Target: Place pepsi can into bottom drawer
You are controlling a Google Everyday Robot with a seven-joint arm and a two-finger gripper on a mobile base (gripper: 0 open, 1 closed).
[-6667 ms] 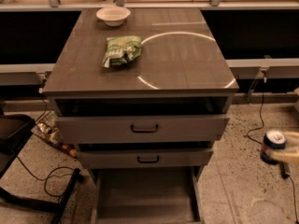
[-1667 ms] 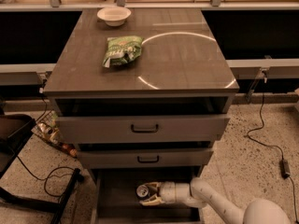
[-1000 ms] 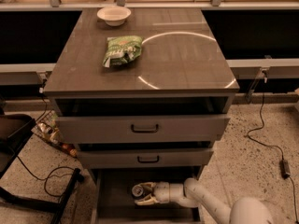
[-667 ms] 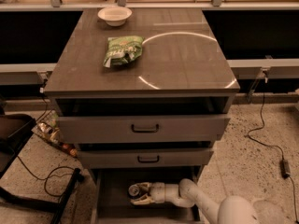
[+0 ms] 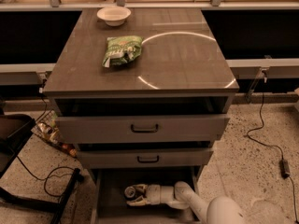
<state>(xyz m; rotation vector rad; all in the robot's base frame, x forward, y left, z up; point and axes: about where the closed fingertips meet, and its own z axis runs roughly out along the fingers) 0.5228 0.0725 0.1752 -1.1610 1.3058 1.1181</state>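
Pepsi can (image 5: 129,191) is down inside the bottom drawer (image 5: 110,205), left of centre, silver top showing (can't tell whether it touches the drawer floor). Gripper (image 5: 134,195) is in the same drawer, reaching in from the right. Its jaws are clamped on the can, one finger on the upper side and one on the lower. Arm (image 5: 187,199) runs back to the right, w/ a pale rounded joint at the frame's btm edge. The bottom drawer is pulled out furthest of the three. Middle drawer (image 5: 187,157) and top drawer (image 5: 187,127) above it are each partly open, both w/ dark handles. On the worktop (image 5: 187,64) a green snack bag (image 5: 122,51) lies left of centre, and a white bowl (image 5: 113,15) sits near the back-left corner, apart from the bag. On the floor to the right a black cable (image 5: 261,139) runs to a small adapter (image 5: 284,168).
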